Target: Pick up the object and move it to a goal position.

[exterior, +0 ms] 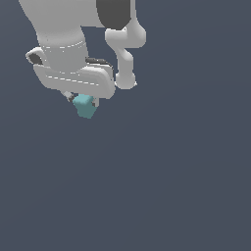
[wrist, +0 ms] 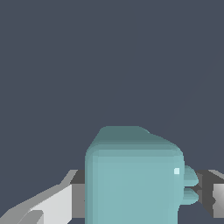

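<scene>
The object (exterior: 85, 107) is a small teal blocky piece, hanging just under the white hand of the arm in the upper left of the exterior view. My gripper (exterior: 83, 100) is shut on it, with the short fingers pressing it from both sides. In the wrist view the object (wrist: 133, 179) fills the lower middle, with small nubs on one side, and a grey finger (wrist: 48, 205) sits against each side of it. No goal marker shows in either view.
The white arm links (exterior: 125, 49) rise behind the hand at the top of the exterior view. Everything else is a plain dark blue-grey background.
</scene>
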You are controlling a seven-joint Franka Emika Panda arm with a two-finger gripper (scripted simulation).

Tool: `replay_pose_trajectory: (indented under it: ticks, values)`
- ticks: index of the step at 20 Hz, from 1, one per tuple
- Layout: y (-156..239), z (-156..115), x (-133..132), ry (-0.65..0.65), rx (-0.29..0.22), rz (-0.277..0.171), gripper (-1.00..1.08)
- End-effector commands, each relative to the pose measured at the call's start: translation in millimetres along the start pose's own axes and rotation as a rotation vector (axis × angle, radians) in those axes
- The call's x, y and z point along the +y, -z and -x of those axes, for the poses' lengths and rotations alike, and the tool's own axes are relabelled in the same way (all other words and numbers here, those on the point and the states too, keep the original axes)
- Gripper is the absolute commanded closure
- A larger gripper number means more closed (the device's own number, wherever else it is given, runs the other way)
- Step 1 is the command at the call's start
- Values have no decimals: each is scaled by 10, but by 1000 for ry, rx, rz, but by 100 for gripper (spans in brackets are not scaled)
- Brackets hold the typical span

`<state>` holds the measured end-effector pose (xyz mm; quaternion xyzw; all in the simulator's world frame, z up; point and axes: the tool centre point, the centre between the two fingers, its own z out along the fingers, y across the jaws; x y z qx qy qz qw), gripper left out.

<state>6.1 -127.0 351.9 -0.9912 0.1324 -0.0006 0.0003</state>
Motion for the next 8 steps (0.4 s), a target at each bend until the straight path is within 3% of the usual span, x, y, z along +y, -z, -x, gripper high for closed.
replay_pose_trajectory:
  ticks: [1, 8]
  values:
    - [63, -1, 27, 1, -1, 1, 108]
    - [54, -13, 22, 1, -1, 1, 108]
